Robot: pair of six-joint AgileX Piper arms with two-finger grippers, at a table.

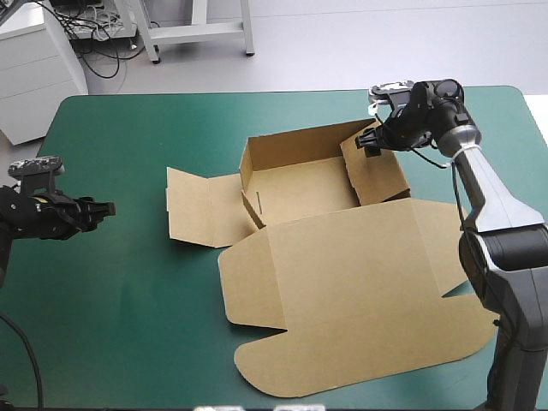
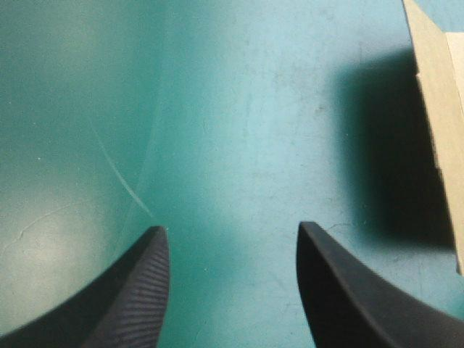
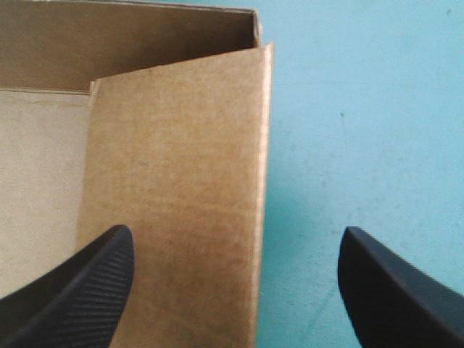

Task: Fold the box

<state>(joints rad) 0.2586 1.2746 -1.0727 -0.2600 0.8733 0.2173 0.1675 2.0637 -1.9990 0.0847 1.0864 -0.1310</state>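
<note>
**A:** Where do we stand with the brown board box [image 1: 304, 188]?

**B:** It sits mid-tabletop, toward the far side, as a half-made tray. The back wall and the right side wall are up. The broad lid [image 1: 360, 282] lies flat toward us, and a side flap [image 1: 193, 210] lies flat off the tray's left.

**A:** And our black-finned right hand [image 1: 370, 141]?

**B:** It is at the tray's far right corner with its fingers [image 3: 87, 290] spread. The right wall [image 3: 174, 203] stands between them, not yet pinched.

**A:** So we judge we're on that wall, seating or tucking it.

**B:** Likely. The next move calls for nipping the board squarely, then pressing inward without dragging the tray.

**A:** And the left hand [image 1: 104, 208]?

**B:** Also spread and holding nothing, low over the teal-green tabletop [image 1: 128, 300]. It is well apart from the flat flap, and only a board edge shows ahead of it. We might bring it across to steady the tray.
</note>
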